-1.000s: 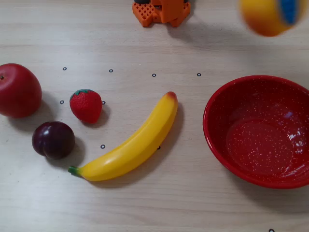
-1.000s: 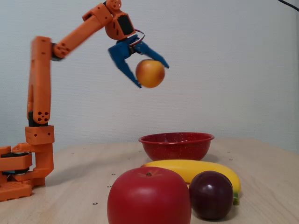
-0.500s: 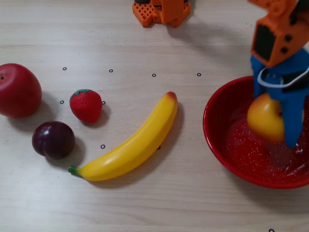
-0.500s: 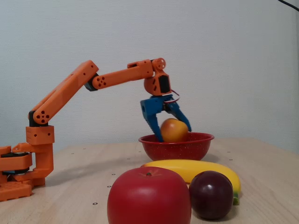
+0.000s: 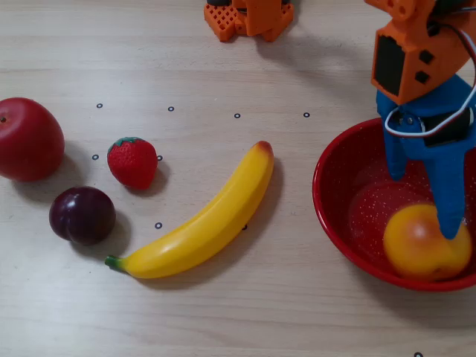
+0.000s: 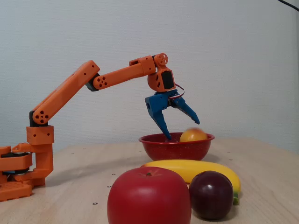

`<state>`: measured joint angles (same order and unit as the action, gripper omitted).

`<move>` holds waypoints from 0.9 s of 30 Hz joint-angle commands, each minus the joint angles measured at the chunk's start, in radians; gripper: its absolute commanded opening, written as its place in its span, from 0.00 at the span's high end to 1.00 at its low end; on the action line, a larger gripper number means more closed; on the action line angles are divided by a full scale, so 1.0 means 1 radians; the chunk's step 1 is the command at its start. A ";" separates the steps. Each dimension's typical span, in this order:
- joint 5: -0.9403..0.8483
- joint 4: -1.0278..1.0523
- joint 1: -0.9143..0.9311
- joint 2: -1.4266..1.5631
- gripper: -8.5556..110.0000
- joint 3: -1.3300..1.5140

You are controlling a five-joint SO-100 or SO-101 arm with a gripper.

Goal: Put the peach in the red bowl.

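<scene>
The peach (image 5: pixel 419 244) lies inside the red bowl (image 5: pixel 321 186) at the right of the overhead view, near the bowl's lower right side. My blue gripper (image 5: pixel 422 195) is open above the bowl, with one fingertip just over the peach and the other over the bowl's floor. In the fixed view the gripper (image 6: pixel 182 128) has its jaws spread wide. One finger dips inside the red bowl (image 6: pixel 163 147) and the other stays above the peach (image 6: pixel 193 135), which shows over the rim. The gripper holds nothing.
Left of the bowl in the overhead view lie a banana (image 5: pixel 204 219), a strawberry (image 5: pixel 132 162), a dark plum (image 5: pixel 82 214) and a red apple (image 5: pixel 28 140). The arm's orange base (image 5: pixel 249 18) is at the top edge.
</scene>
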<state>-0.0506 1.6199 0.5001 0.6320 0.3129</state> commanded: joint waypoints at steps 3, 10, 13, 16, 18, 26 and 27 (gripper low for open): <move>-0.040 -0.061 -0.017 0.229 0.63 -0.002; -0.135 0.023 -0.071 0.540 0.93 0.147; -0.137 0.057 -0.117 0.687 0.93 0.238; -0.106 0.058 -0.184 0.862 0.93 0.391; -0.078 0.012 -0.235 1.003 0.93 0.552; 0.064 -0.232 -0.356 1.654 0.93 1.407; 0.066 -0.253 -0.367 1.720 0.93 1.497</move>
<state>-0.0107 1.4266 0.1687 2.2212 1.6843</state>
